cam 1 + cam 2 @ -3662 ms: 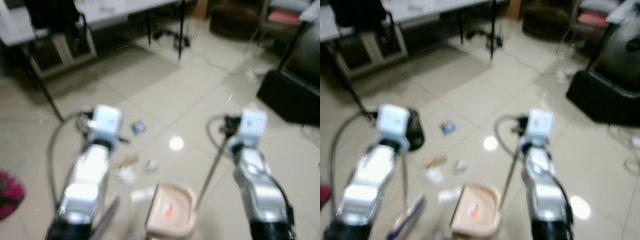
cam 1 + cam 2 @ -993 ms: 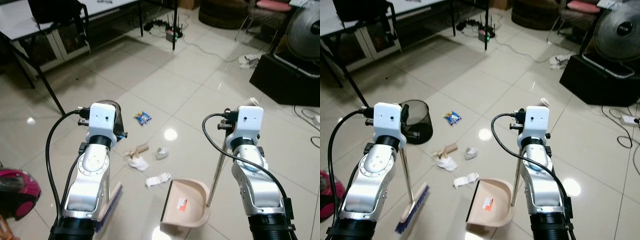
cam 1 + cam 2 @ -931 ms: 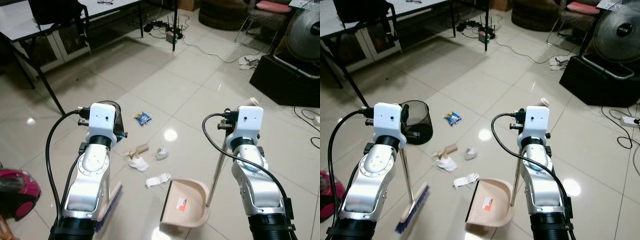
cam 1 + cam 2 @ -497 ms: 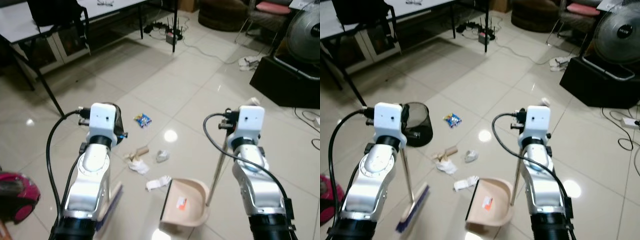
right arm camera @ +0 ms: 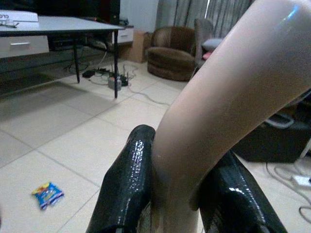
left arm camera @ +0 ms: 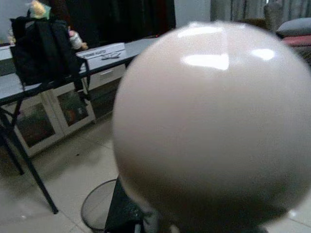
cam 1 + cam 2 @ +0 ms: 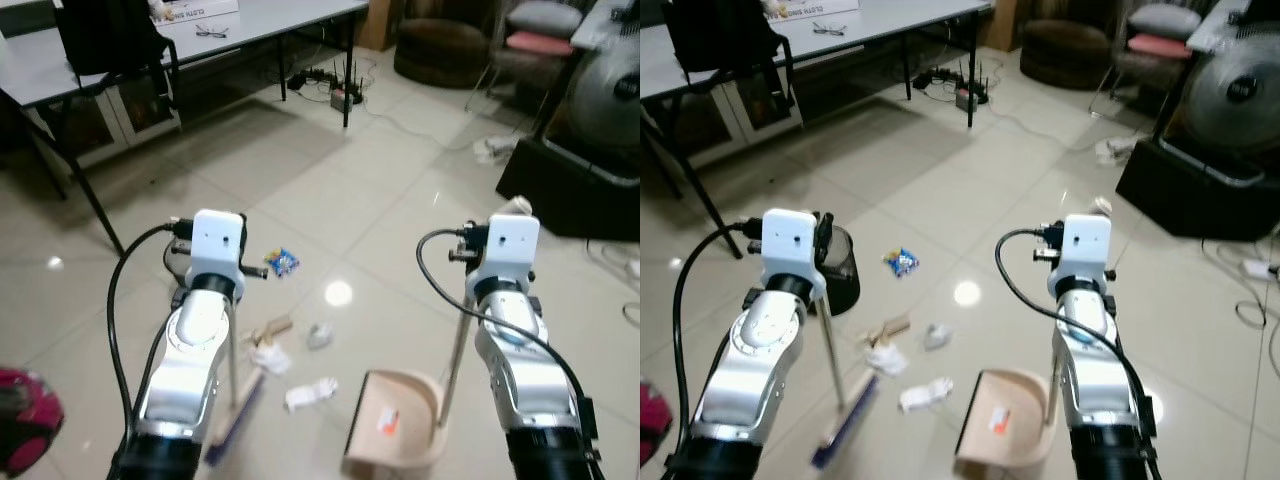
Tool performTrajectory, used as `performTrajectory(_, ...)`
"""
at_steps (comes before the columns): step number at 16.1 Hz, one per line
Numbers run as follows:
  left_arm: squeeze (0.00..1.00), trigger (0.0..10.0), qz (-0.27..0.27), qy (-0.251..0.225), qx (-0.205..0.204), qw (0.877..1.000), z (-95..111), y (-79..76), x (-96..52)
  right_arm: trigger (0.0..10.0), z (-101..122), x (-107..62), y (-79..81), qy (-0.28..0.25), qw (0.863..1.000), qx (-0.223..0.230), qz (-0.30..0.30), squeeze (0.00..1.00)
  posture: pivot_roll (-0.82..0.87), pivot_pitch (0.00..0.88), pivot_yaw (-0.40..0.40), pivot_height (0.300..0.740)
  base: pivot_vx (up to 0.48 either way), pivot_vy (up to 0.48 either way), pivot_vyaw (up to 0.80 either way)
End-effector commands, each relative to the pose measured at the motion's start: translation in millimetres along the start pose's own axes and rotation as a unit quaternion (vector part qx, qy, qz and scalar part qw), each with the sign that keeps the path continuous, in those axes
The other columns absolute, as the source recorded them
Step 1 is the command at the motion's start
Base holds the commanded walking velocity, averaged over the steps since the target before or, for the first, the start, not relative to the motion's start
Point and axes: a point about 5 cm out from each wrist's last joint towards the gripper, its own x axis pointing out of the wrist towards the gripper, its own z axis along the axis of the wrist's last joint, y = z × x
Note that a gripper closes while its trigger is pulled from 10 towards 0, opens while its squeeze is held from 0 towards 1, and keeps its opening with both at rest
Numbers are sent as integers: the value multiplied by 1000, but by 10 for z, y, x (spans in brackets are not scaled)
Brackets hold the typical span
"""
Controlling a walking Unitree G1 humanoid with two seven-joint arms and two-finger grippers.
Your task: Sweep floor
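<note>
My left gripper [image 6: 146, 221] is shut on the top of a broom's metal handle [image 7: 232, 350]; its beige end knob [image 6: 209, 126] looms in the left wrist view. The blue brush head [image 7: 237, 420] rests on the tiles just left of the litter. That litter is white tissues [image 7: 268, 357], a cardboard tube [image 7: 265, 330], crumpled paper [image 7: 320, 335], another tissue [image 7: 310, 395] and a blue snack packet [image 7: 282, 263]. My right gripper [image 5: 180, 194] is shut on the beige dustpan handle [image 5: 204, 121]. The dustpan [image 7: 395, 435] sits on the floor right of the litter.
A black mesh bin [image 7: 840, 270] stands behind my left wrist. A table [image 7: 200, 25] with black legs and a backpack [image 7: 105, 35] lies at the back left. A black stand with a fan [image 7: 570, 180] is at the right, a pink object [image 7: 25, 435] at the far left.
The view has lifted and shifted a little. The broom head now lies closer to the white tissues. Both grippers keep their hold.
</note>
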Motion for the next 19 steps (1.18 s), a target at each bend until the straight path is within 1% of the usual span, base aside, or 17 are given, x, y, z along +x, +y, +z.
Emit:
performTrajectory(1, 0, 10000, 9, -18, 10, 1000, 84, 43, 19, 10000, 114, 12, 41, -26, 1000, 14, 9, 0, -43, 0, 2, 740, 386, 0, 0)
performTrajectory(12, 0, 10000, 5, -14, 14, 1000, 66, 67, 4, 10000, 91, -3, 58, -26, 999, 21, 7, 0, -30, 9, 13, 740, 390, 0, 0)
performTrajectory(16, 0, 10000, 5, -13, 15, 1000, 66, 76, 1, 10000, 82, 5, 68, -24, 999, 20, 8, 0, -18, 11, 7, 740, 389, 0, 0)
performTrajectory(19, 0, 10000, 7, -12, 15, 1000, 54, 80, -38, 10000, 60, 14, 95, -29, 999, 16, 21, 0, 5, 21, -8, 740, 365, 0, 0)
